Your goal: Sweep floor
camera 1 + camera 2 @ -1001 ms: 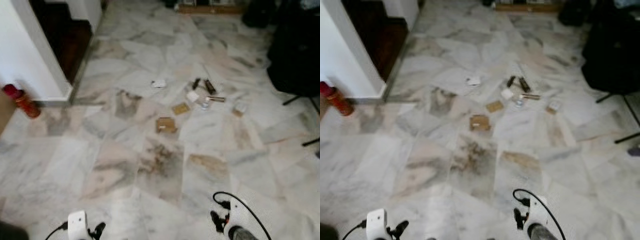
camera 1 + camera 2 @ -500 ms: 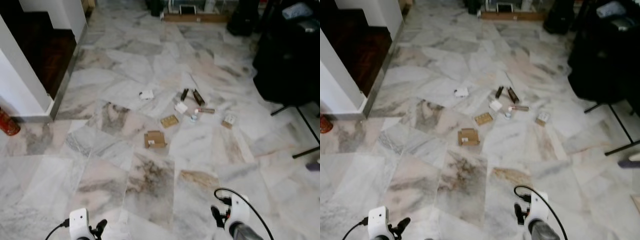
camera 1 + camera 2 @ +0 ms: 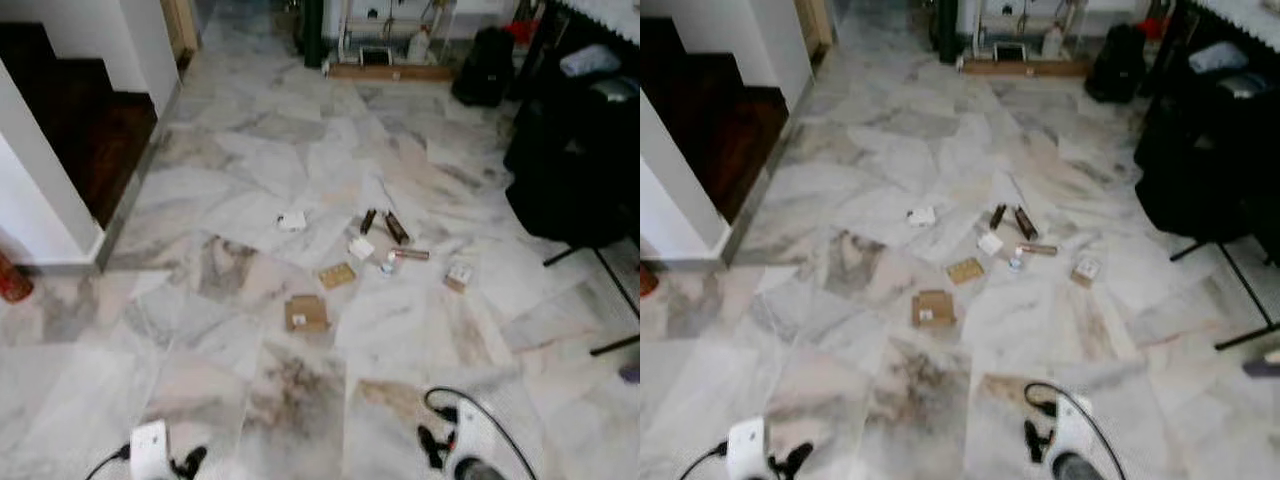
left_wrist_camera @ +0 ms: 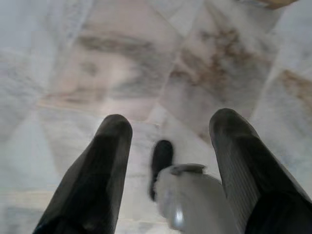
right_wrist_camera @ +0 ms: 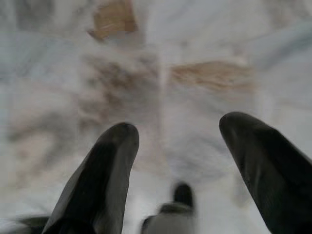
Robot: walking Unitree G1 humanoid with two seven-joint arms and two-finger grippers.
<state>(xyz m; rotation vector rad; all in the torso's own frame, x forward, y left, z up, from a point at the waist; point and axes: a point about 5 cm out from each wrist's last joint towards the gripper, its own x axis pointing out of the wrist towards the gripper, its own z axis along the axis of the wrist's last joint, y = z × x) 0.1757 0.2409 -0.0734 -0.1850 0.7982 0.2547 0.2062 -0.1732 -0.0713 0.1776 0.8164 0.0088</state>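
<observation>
We saw the marble floor (image 3: 250,180) strewn with litter well ahead of both pincers. The left pincer (image 4: 170,146) hung well above the floor with its two black fingers (image 4: 105,165) spread apart and nothing between them but bare tile. The right pincer (image 5: 178,156) was likewise released, its fingers (image 5: 105,165) wide and empty above a brown-veined tile.

The litter lay well apart from either pincer, ahead of them and roughly between their lines. Nearest to us was a flat cardboard box (image 3: 306,313), ahead of the right pincer and toward the left one. Beyond it lay a smaller tan card (image 3: 337,275), then a white packet (image 3: 361,247), two dark sticks (image 3: 384,224) side by side, a brown tube (image 3: 410,255) and a small box (image 3: 459,276) farther to the right. A white scrap (image 3: 292,220) lay apart from the cluster, on the left pincer's side.

Far to the left of the left pincer stood a white wall (image 3: 35,190) and a red bottle (image 3: 12,281); a black chair (image 3: 575,150) stood far ahead of the right pincer.
</observation>
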